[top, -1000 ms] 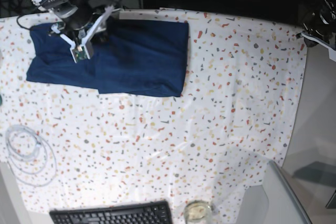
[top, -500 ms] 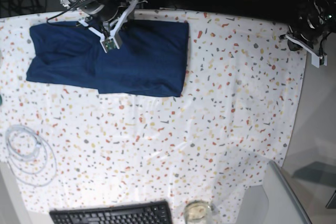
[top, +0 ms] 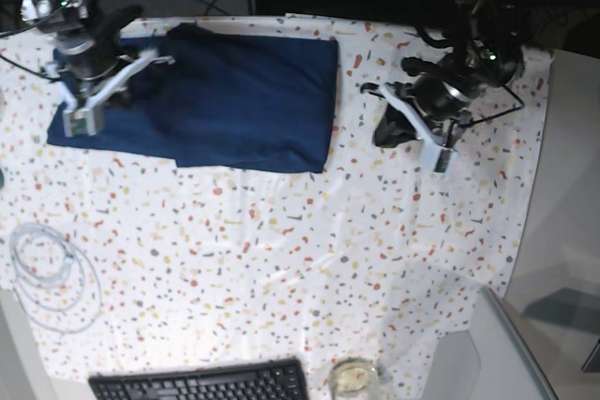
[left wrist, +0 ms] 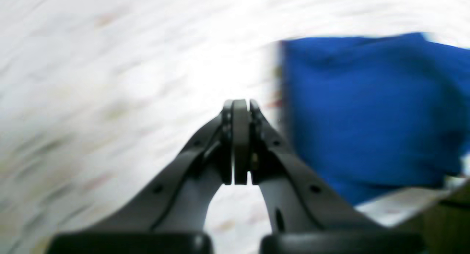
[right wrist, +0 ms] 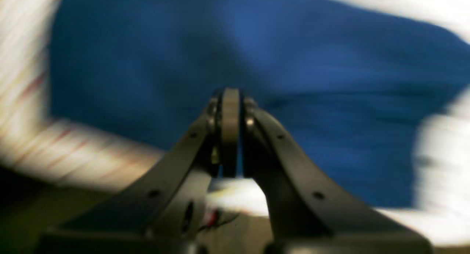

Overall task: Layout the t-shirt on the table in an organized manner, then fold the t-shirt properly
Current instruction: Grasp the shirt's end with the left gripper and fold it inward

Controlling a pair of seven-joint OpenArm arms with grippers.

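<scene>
The navy t-shirt [top: 244,105] lies unevenly spread out at the table's [top: 281,250] far left. My right gripper [top: 159,56] hovers over its left part, shut with nothing between its fingers; in the right wrist view the gripper [right wrist: 229,96] points over the blurred t-shirt [right wrist: 312,70]. My left gripper [top: 384,130] is over the bare table just right of the shirt's right edge, also shut and empty. The left wrist view shows this gripper [left wrist: 240,107] with the t-shirt [left wrist: 367,111] to its right. Both wrist views are motion-blurred.
A coiled white cable [top: 47,274] lies at the left edge. A black keyboard [top: 202,383] and a glass jar [top: 353,377] sit at the near edge. A grey surface [top: 497,353] adjoins the near right corner. Dark equipment lines the back.
My right gripper has closed and swung left from the shirt's top middle to its left part. My left arm has come in from the far right corner toward the shirt's right edge.
</scene>
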